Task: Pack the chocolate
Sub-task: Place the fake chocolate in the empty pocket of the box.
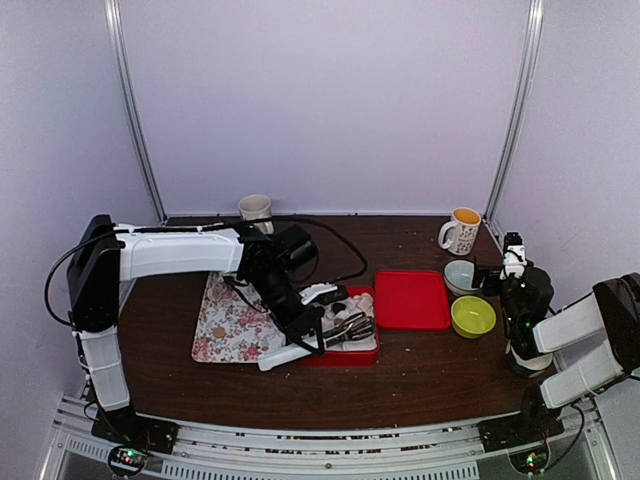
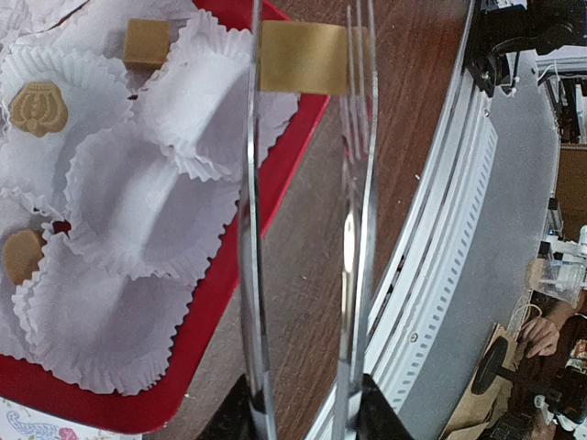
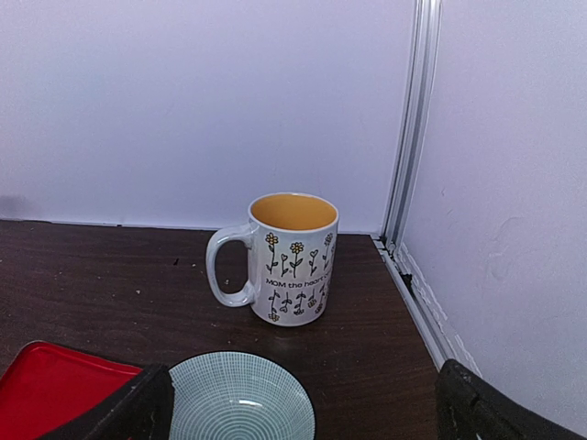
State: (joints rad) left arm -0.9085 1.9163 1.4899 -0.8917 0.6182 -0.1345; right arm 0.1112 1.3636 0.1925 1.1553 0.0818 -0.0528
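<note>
1. A floral tray (image 1: 225, 320) lies at the left of the dark wooden table (image 1: 420, 385). A beige cup (image 1: 256, 208) stands upright behind it, near the back wall.
2. The left arm (image 1: 180, 252) reaches across the tray. The left gripper (image 2: 303, 417) is clamped on the handle end of the metal tongs (image 2: 250, 229), whose two blades run up the wrist view close together.
3. The tong tips pinch a tan chocolate block (image 2: 303, 57). In the wrist view the block sits over the right-hand rim of the red box (image 2: 215, 302), partly above bare table wood. I cannot tell whether it touches anything beneath.
4. The red box lies against the tray's right edge and is lined with white paper cups (image 2: 138, 202). Three more tan pieces rest among the cups.
   - A square chocolate (image 2: 147, 41) sits near the top.
   - An embossed round chocolate (image 2: 38, 108) sits below it.
   - A third tan chocolate (image 2: 20, 255) sits at the left edge, partly hidden by paper.
5. The red lid (image 1: 411, 299) lies flat just right of the box.
6. The teal bowl (image 3: 240, 403) sits right of the lid. The lime-green bowl (image 1: 473, 316) is just beside it, nearer the arm bases. The flowered mug (image 3: 292, 257), yellow inside, stands upright behind both, with its handle to the left in the right wrist view.
7. The right gripper (image 3: 307, 412) has its fingers spread wide with nothing between them. It hovers close to the teal bowl and faces the mug.
</note>
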